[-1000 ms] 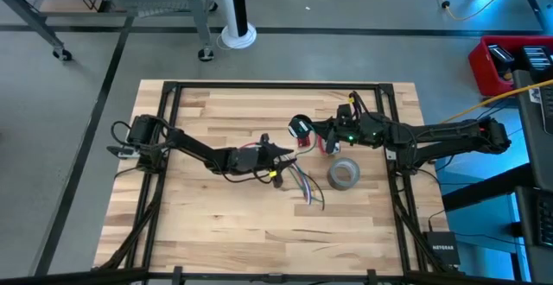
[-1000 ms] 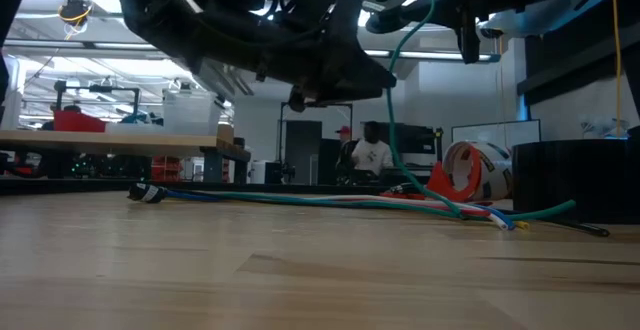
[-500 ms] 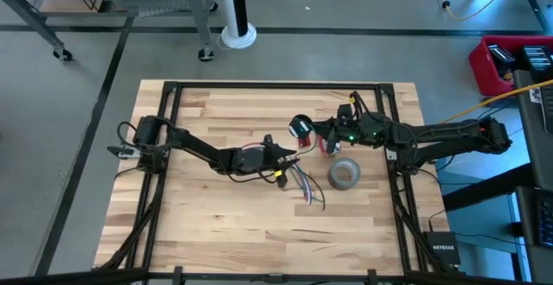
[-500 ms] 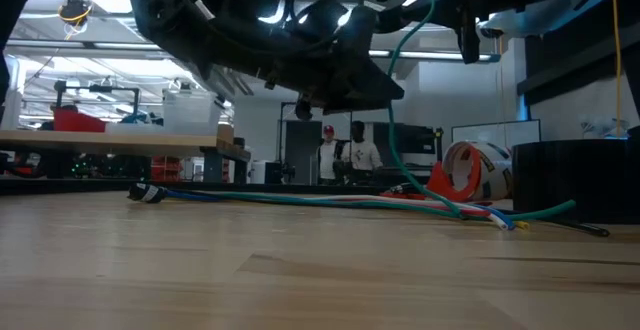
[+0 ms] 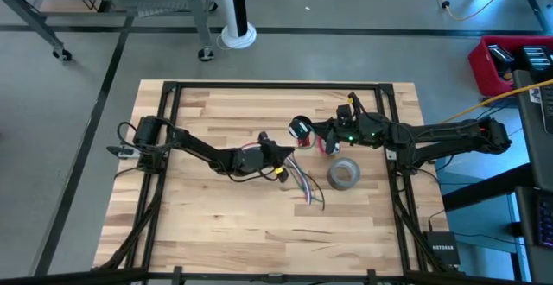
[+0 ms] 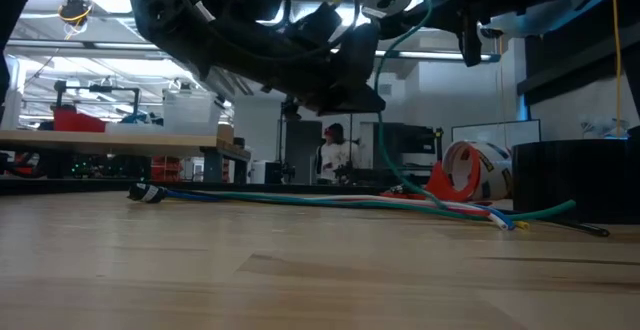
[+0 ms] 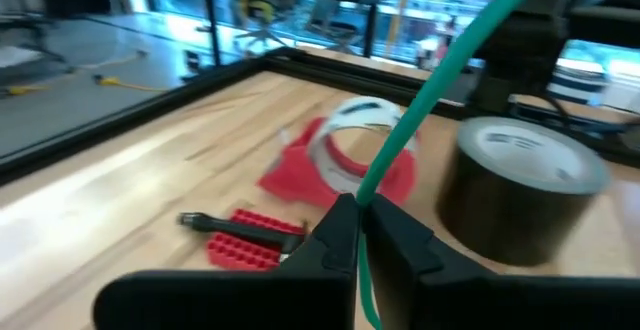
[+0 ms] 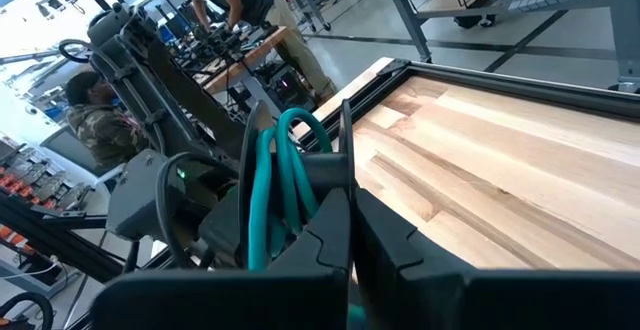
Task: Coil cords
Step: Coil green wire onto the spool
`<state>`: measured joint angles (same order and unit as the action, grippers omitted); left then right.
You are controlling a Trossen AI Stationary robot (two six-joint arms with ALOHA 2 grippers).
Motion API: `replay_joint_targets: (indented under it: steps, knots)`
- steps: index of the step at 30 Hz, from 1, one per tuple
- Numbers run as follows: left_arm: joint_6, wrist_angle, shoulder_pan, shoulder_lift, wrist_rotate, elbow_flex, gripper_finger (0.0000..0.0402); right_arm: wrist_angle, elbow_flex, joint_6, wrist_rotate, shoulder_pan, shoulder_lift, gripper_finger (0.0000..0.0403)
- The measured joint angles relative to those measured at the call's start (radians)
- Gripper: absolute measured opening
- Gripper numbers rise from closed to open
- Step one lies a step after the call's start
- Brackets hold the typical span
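Wooden tabletop [image 5: 207, 216] carries multicoloured cords [image 5: 302, 184] just right of centre. Left pincer [image 7: 358, 220] pinches the green cord [image 7: 420, 110] tight. Right pincer [image 8: 350, 220], at two o'clock, clamps green cord loops [image 8: 285, 185].

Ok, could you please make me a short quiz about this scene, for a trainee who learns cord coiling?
1. True or false: the left claw is shut on the green cord.
2. Where is the grey tape roll? A: standing on the table; B: held in the left claw; C: on the floor.
3. Fill in: the multicoloured strands lie on the ____.
Key: 1 true; 2 A; 3 table.
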<state>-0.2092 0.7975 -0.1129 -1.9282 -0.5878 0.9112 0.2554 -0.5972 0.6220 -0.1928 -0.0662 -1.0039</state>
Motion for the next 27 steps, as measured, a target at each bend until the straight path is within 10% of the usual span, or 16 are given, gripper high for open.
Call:
replay_joint_targets:
  steps: [14,20,27]
  knots:
    - [-0.007,-0.159,-0.049,0.092,-0.447,-0.002,0.0002,-0.054,0.0,0.01,0.001,0.0,0.0,0.0004]
    - [-0.029,-0.338,-0.014,0.21,-0.433,-0.002,0.0001,-0.093,0.0,0.026,0.011,0.0,0.0,0.0004]
    - [-0.105,-0.418,0.078,0.262,-0.176,-0.001,0.0001,-0.13,0.0,0.052,0.029,0.0,0.0,0.0004]
